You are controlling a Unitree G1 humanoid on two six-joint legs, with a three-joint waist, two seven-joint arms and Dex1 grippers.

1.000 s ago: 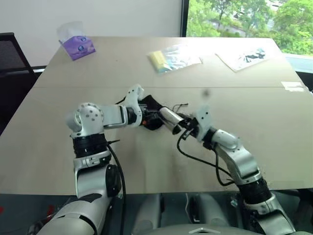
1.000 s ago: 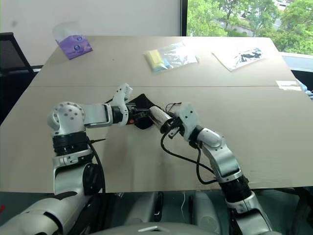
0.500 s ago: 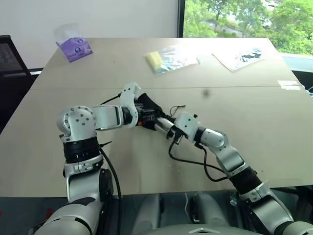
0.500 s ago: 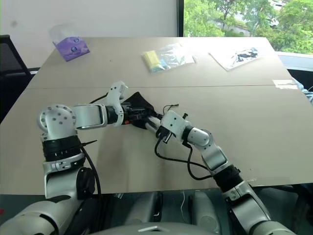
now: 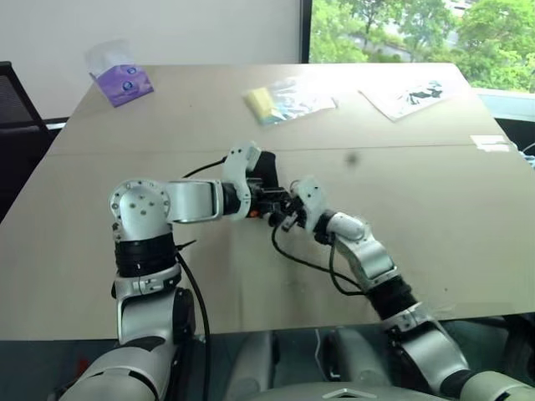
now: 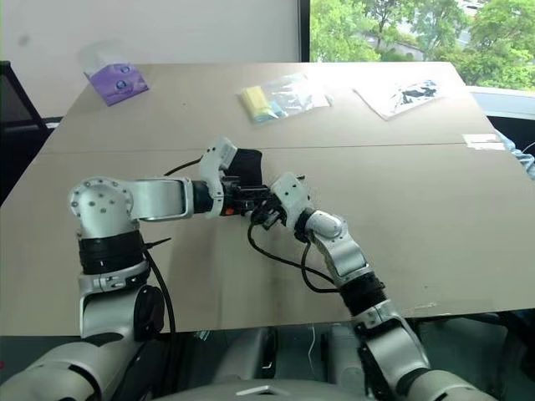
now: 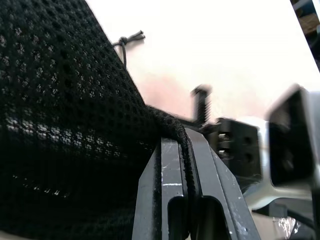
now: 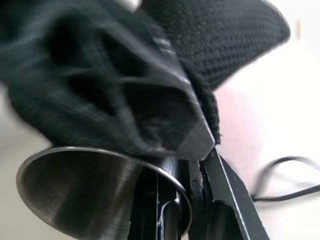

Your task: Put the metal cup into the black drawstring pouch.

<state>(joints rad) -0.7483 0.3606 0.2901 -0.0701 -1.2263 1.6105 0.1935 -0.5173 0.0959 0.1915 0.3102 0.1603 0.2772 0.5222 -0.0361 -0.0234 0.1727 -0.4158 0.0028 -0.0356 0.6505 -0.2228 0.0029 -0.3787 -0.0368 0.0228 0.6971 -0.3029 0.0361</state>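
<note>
The black drawstring pouch (image 5: 266, 164) hangs in the air over the middle of the table (image 5: 435, 217). My left gripper (image 7: 181, 142) is shut on its corded hem. Its knotted cord (image 7: 131, 37) dangles beyond the mesh fabric (image 7: 60, 125). My right gripper (image 8: 182, 175) is shut on the rim of the metal cup (image 8: 85, 200), whose open mouth faces the wrist camera. Black pouch fabric (image 8: 225, 40) lies over the cup's upper rim. In the head views my right gripper (image 5: 287, 215) meets the left fingers just under the pouch and the cup is almost hidden between them. How far the cup sits inside, I cannot tell.
A purple tissue packet (image 5: 121, 81) lies at the far left corner. At the far side of the table are a clear bag with a yellow item (image 5: 288, 98) and another clear packet (image 5: 414, 96). A black chair (image 5: 12, 109) stands at the left edge.
My right gripper has carried the cup leftward up to the pouch's mouth. My left gripper has lifted and rolled the pouch, so the cup is now mostly covered.
</note>
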